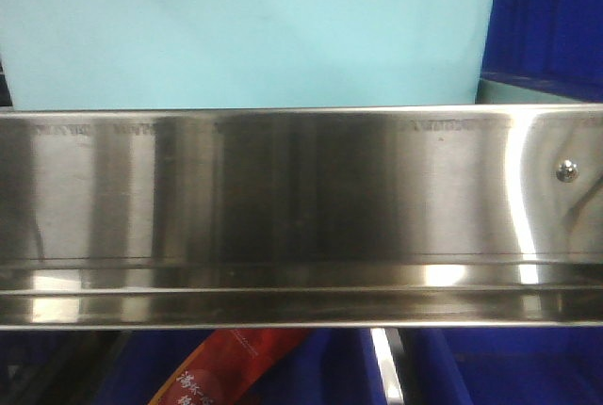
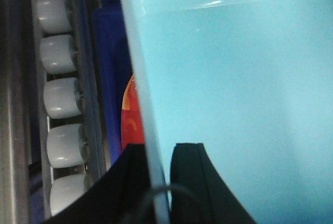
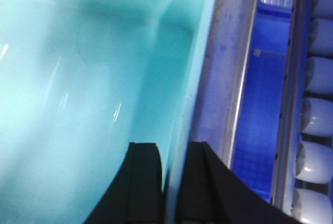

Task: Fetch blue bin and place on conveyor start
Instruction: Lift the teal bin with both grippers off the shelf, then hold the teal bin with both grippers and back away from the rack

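Clamping blue bin (image 1: 245,38) — left pincer (image 2: 158,150), right pincer (image 3: 170,147) — wrist views only.

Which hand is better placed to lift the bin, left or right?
Left, probably: the left hand pinches the bin wall tightly, while the right hand shows a small gap beside the wall.

The left end effector (image 2: 161,151) grips a wall of the blue bin (image 2: 234,104), one finger on each side; the right end effector (image 3: 170,148) pinches the opposite wall likewise.
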Robot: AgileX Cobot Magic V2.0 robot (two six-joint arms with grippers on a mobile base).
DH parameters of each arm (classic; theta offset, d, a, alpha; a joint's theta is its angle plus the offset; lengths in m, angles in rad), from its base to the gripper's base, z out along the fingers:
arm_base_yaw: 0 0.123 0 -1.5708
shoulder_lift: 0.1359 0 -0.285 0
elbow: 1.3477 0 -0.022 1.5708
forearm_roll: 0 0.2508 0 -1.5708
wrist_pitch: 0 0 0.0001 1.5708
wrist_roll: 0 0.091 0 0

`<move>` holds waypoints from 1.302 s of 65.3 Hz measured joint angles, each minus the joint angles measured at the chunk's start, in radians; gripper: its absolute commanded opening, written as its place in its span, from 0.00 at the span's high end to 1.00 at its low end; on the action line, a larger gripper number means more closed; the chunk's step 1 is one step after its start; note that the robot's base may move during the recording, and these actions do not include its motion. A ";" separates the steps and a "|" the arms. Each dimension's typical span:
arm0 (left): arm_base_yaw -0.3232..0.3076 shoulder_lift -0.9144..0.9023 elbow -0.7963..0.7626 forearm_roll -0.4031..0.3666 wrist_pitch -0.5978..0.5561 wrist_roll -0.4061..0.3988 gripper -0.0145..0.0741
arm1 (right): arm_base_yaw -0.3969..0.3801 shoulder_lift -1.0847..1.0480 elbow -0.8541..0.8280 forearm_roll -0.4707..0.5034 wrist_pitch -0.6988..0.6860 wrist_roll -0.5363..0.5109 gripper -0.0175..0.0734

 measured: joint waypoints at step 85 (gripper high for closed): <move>-0.012 -0.437 0.000 -0.055 -0.034 -0.010 0.96 | 0.007 -0.397 -0.008 0.045 -0.045 0.008 0.97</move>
